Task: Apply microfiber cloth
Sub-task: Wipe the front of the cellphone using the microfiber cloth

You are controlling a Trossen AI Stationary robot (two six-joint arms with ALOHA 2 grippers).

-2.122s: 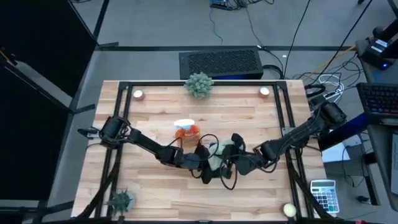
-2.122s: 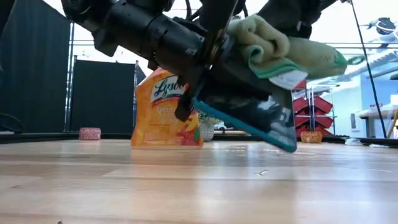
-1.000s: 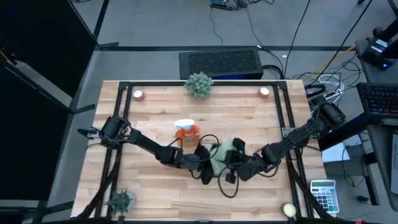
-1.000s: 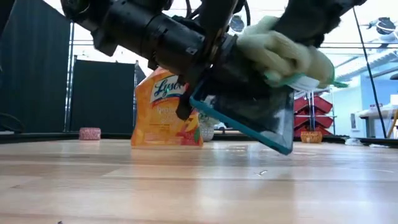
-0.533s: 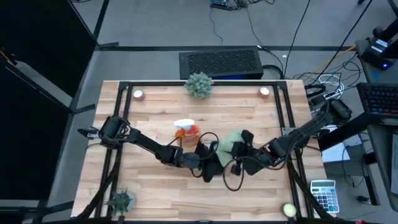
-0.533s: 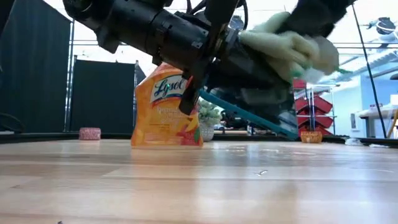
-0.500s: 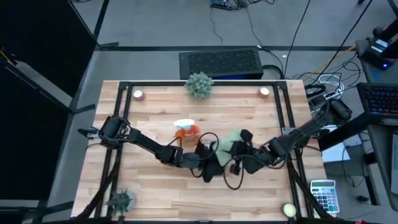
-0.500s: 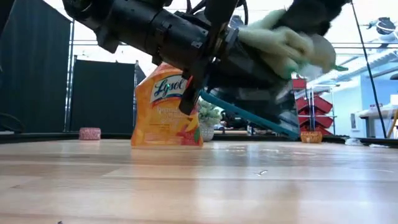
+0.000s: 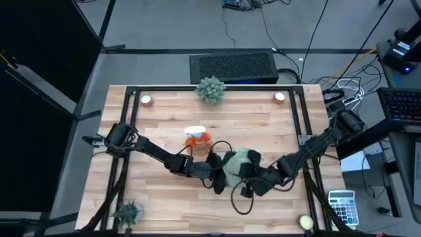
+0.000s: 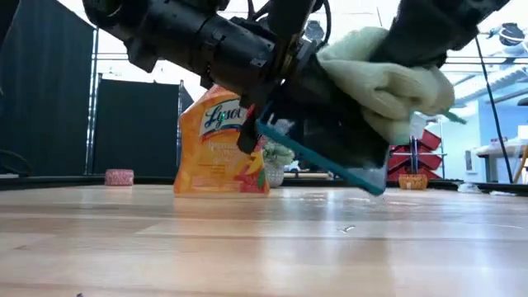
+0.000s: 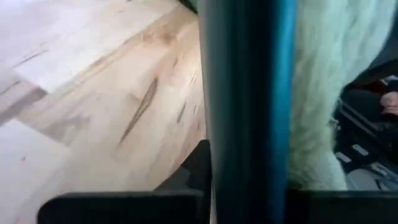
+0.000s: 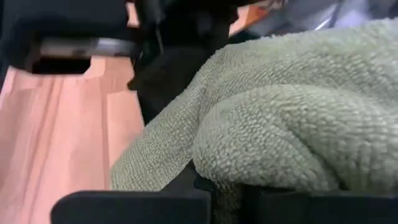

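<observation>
Low view, microfiber cloth moved down tablet, tablet tilted steeper

wooden table: orange spray bottle, two small plants.

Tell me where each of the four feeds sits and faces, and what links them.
High: overhead, straight down; both arms meet at the microfiber cloth.
Low: table height, level; tablet held off the table, Lysol bottle behind.
Left wrist: along the tablet's teal edge.
Right wrist: close on the cloth, which the right gripper holds.
All four share the cloth.
</observation>
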